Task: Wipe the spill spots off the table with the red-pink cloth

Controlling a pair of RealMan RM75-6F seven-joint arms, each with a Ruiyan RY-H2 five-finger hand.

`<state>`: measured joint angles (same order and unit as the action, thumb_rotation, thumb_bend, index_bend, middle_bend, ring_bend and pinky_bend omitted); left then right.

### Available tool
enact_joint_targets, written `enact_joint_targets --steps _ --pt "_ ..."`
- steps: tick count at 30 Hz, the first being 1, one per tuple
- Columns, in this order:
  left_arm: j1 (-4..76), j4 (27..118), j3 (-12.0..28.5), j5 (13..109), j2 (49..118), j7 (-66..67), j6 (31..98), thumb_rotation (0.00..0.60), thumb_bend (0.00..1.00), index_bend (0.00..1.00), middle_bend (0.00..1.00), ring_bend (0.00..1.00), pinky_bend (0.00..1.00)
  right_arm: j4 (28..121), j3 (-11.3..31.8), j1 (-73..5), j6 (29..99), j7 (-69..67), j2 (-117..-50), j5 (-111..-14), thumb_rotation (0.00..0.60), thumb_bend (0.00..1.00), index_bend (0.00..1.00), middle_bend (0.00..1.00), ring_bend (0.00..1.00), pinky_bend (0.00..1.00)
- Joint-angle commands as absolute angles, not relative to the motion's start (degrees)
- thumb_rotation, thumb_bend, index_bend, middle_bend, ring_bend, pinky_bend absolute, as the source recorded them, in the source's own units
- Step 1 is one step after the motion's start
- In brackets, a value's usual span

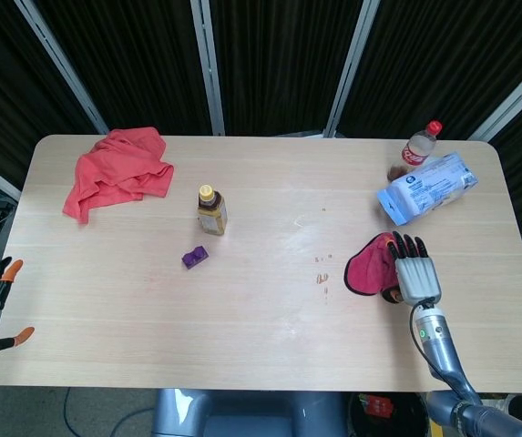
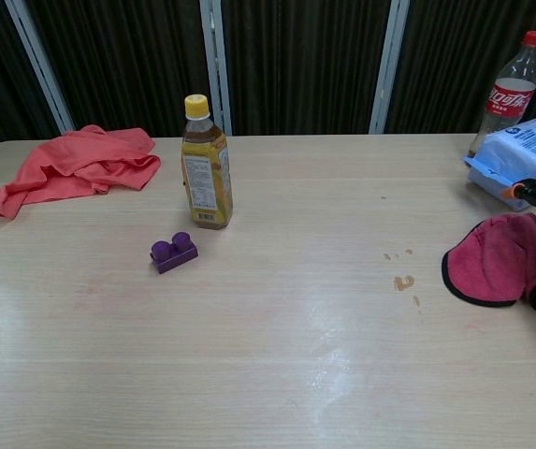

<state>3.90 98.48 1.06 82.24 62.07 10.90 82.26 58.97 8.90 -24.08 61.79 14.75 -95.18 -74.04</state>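
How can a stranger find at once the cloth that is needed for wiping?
Look at the table's right side, below the white-blue packet. The red-pink cloth lies there beside the brown spots, under the right hand. Unlike the lighter coral cloth far left, it has a black edge.

1. The head view looks steeply down from high above the near edge, taking in the whole surface (image 1: 261,309).
2. The chest view sits low and close, facing slantwise down across the surface (image 2: 277,374).
3. Both show the yellow-capped bottle (image 1: 211,210) (image 2: 206,164).
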Motion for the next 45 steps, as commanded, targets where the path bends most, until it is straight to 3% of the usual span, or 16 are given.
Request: enact_joint_targets --steps 1,15,25,28,32,35,45 --pt "3.93 98.57 1.07 82.09 62.07 10.98 82.16 0.600 0.00 0.00 0.00 0.00 0.00 57.37 8.50 -25.01 60.88 14.06 -96.06 -74.78 0.600 0.00 0.10 0.00 0.00 0.06" --pt "4.01 99.19 1.07 81.08 61.95 11.39 81.69 0.600 0.00 0.00 0.00 0.00 0.00 52.14 8.36 -27.39 56.26 13.61 -97.53 -73.58 0.600 0.02 0.17 0.00 0.00 0.06" --pt "4.11 99.54 0.98 80.90 61.89 11.36 81.44 0.600 0.00 0.00 0.00 0.00 0.00 49.30 8.17 -27.41 54.40 11.51 -98.45 -72.57 0.600 0.28 0.32 0.05 0.00 0.08" --pt "4.13 99.57 0.99 80.74 61.91 11.28 81.36 0.600 0.00 0.00 0.00 0.00 0.00 47.79 7.78 -27.22 56.75 9.37 -99.32 -74.30 0.600 0.38 0.43 0.18 0.05 0.23" --pt "4.16 99.60 1.02 80.74 61.92 11.17 81.39 0.600 0.00 0.00 0.00 0.00 0.00 46.21 7.25 -27.20 59.00 6.53 -100.12 -76.37 0.600 0.47 0.62 0.45 0.33 0.53" --pt "4.15 99.60 1.03 80.71 61.95 11.01 81.43 0.600 0.00 0.00 0.00 0.00 0.00 45.57 6.88 -27.23 60.65 4.05 -100.42 -77.92 0.600 0.50 0.69 0.56 0.44 0.63" --pt "4.16 99.53 1.19 80.78 62.13 10.84 81.79 0.600 0.00 0.00 0.00 0.00 0.00 52.20 8.14 -27.28 63.30 2.83 -98.54 -78.36 0.600 0.54 0.73 0.61 0.49 0.72"
